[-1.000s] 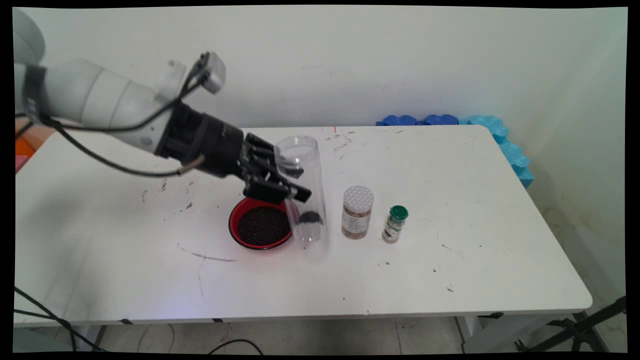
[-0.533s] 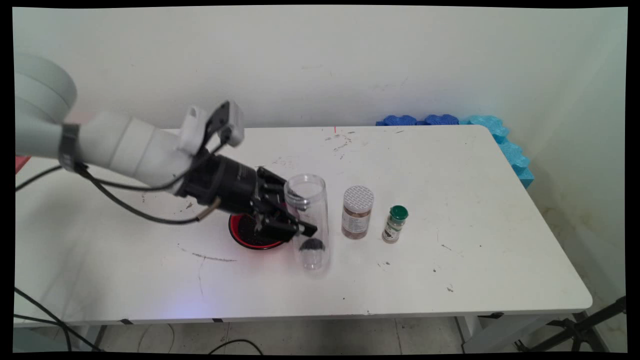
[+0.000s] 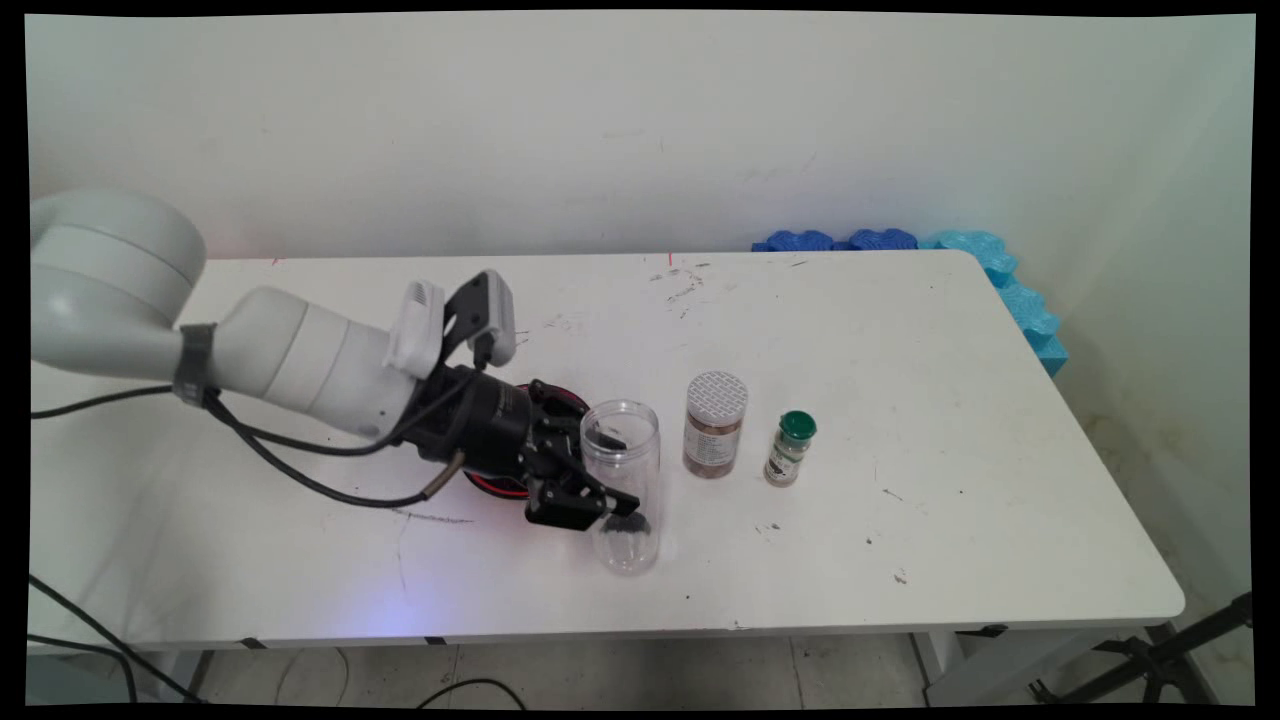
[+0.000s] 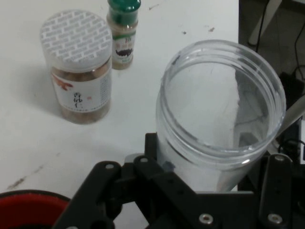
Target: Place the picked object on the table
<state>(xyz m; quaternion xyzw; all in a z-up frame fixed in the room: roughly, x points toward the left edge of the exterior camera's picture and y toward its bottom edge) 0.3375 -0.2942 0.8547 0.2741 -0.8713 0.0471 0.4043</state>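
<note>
Clear jar [image 3: 622,480], clamped upright in my gripper [image 3: 590,500], has come down beside red bowl [image 3: 500,485], now touching table [image 3: 900,560].

Your arm [image 3: 290,360] shows smooth white rounded links, a dark band, and loose black cables. Your hand [image 3: 590,480] is black linkage with silver screws [image 4: 206,219].

Plain off-white painted wall [image 3: 640,130] behind, meeting a second wall at right. White rectangular table [image 3: 900,330] with rounded corners, top scuffed with dark marks and scratches. Blue wavy-edged foam pads [image 3: 1010,280] wedged between table's far right corner and wall. Pale tiled floor [image 3: 640,675] below the near edge, black cables [image 3: 90,640] trailing across it, black stand legs [image 3: 1160,660] at lower right
</note>
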